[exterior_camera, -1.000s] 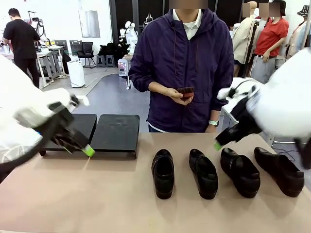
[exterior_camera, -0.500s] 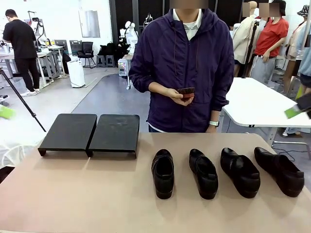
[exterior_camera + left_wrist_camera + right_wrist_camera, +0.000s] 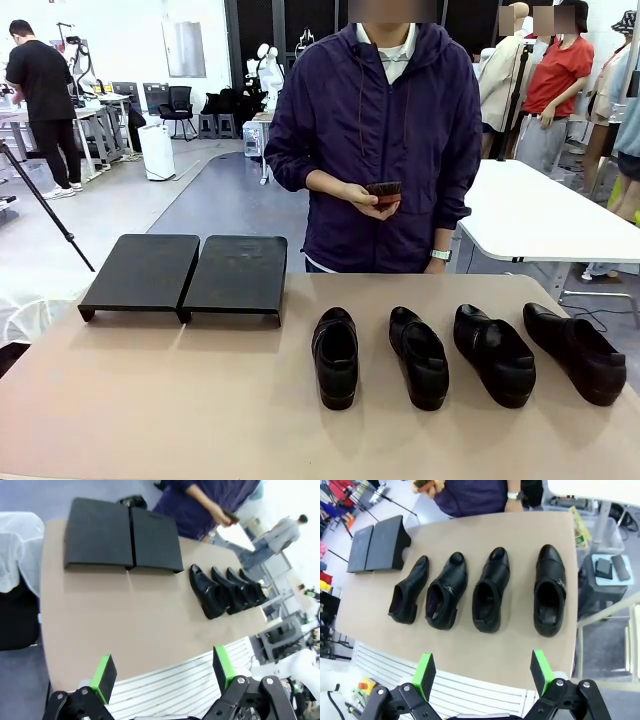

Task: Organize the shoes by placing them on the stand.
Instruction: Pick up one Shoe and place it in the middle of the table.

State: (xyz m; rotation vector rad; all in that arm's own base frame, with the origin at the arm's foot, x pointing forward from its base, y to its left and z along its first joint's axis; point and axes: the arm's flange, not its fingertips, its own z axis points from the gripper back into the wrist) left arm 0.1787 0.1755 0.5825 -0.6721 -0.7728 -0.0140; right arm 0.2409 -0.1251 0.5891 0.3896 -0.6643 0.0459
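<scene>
Your left gripper [image 3: 162,665] and right gripper [image 3: 482,670] hang wide open above the tan tabletop [image 3: 200,400], where four shiny black leather shoes [image 3: 421,357] sit in a row beside the low flat black stand [image 3: 236,270].

From the left wrist, the nearest of the shoes [image 3: 207,592] hides much of the others. The object [image 3: 382,188] in the person's hand [image 3: 360,196] is too small to identify.

Grey floor [image 3: 230,200], white table [image 3: 540,215] right, black office chair [image 3: 180,105] behind.
</scene>
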